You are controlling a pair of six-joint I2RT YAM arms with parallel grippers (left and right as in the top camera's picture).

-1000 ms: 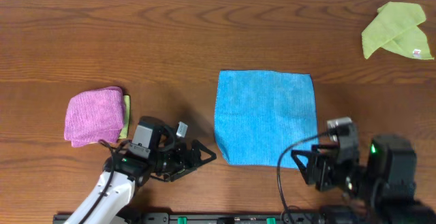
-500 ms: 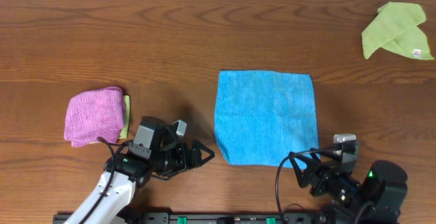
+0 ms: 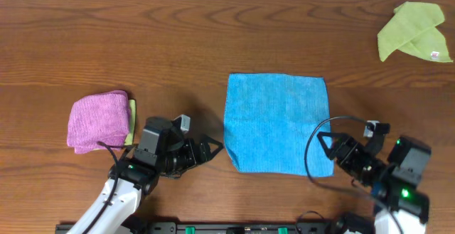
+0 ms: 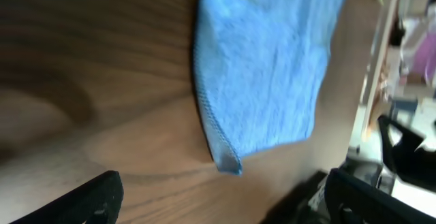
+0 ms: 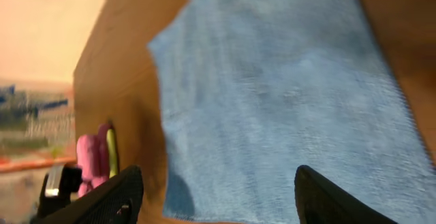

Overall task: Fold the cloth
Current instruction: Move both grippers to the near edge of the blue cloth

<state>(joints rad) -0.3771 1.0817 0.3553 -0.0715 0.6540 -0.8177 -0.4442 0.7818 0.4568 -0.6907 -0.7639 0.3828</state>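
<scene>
I hold the left gripper (image 3: pixel 212 150) and right gripper (image 3: pixel 323 149) spread wide at the flat cloth's (image 3: pixel 277 120) near corners, ready to pinch.

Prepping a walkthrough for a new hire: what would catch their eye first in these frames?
The sky-blue cloth, spread flat and unfolded in the middle of the table, dominates. Flanking its near corners are the left hand and the right hand, both open and holding nothing. Next come a pink folded cloth at the left and a lime-green cloth at the far right corner.
</scene>
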